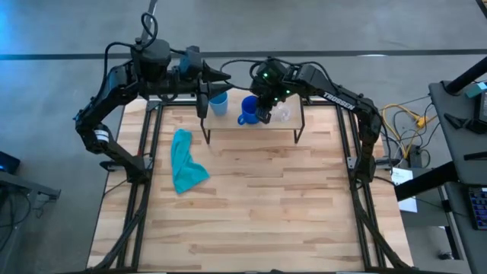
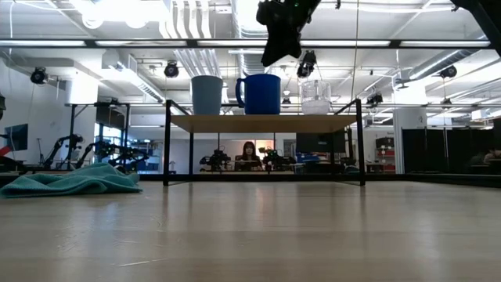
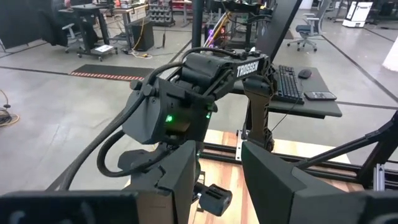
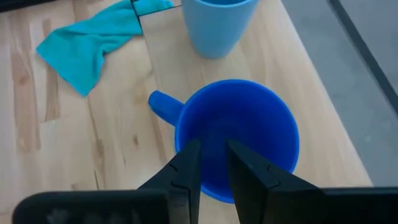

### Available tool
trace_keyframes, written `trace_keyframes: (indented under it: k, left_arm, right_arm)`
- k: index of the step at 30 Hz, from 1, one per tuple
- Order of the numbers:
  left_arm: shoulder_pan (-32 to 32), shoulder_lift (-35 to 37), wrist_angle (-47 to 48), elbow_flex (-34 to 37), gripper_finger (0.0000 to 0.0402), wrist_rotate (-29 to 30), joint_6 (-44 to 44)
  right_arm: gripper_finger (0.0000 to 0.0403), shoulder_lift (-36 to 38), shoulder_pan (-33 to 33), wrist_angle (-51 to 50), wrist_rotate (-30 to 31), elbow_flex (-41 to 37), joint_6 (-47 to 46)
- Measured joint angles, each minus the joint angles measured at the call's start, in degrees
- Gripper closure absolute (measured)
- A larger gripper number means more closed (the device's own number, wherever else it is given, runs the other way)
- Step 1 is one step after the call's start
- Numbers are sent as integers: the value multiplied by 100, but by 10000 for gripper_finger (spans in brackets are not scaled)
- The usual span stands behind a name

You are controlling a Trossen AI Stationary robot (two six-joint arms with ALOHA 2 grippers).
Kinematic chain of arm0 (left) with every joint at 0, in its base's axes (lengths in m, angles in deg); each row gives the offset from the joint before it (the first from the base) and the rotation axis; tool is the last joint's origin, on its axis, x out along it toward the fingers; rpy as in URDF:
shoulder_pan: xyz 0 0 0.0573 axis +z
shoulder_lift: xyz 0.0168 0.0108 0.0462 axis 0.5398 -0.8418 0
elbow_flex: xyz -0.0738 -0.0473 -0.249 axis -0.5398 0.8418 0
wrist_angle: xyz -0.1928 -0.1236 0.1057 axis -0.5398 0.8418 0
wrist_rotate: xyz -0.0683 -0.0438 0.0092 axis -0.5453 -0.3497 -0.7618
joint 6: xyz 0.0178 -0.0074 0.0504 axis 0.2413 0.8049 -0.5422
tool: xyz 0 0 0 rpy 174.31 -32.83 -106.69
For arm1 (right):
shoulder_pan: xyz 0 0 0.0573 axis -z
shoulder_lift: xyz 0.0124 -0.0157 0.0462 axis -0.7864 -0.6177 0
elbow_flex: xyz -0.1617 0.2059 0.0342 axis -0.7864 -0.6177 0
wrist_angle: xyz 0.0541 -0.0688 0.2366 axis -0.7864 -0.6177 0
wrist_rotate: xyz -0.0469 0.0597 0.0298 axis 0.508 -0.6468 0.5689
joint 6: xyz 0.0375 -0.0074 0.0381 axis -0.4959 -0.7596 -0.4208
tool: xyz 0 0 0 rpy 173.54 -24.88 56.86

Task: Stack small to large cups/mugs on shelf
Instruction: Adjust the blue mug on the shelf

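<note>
The shelf [image 1: 251, 126] [image 2: 266, 123] stands at the table's far edge. Three vessels rest on it by their bases, in a row. They are the light-blue cup [image 1: 219, 103] [image 2: 207, 95] [image 4: 217, 25], the royal-blue mug [image 1: 246, 113] [image 2: 261, 94] [image 4: 242, 134] with its handle toward the light-blue cup, and the clear cup [image 1: 284, 114] [image 2: 315, 96]. My right gripper [image 1: 262, 114] [image 2: 275, 56] [image 4: 213, 146] hangs above the mug's mouth, pointing down. It is clear of the mug and open by a narrow gap. My left gripper [image 1: 227, 78] [image 3: 219, 149] is open, beyond the shelf's far left end.
A teal cloth [image 1: 185, 161] [image 2: 74, 182] [image 4: 93, 46] lies crumpled on the table, to the left of and nearer than the shelf. The wooden tabletop [image 1: 259, 205] spreads bare toward the near edge. Black frame rails [image 1: 144, 144] run along both sides.
</note>
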Motion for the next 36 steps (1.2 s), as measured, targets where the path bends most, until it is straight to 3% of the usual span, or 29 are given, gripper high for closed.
trace_keyframes:
  k: [18,36]
  left_arm:
    - [-37,11,28,0,283,2,4]
    - [-55,48,33,0,283,4,0]
  right_arm:
    - [337,0,94,155,475,-347,47]
    - [337,-2,291,229,479,-610,48]
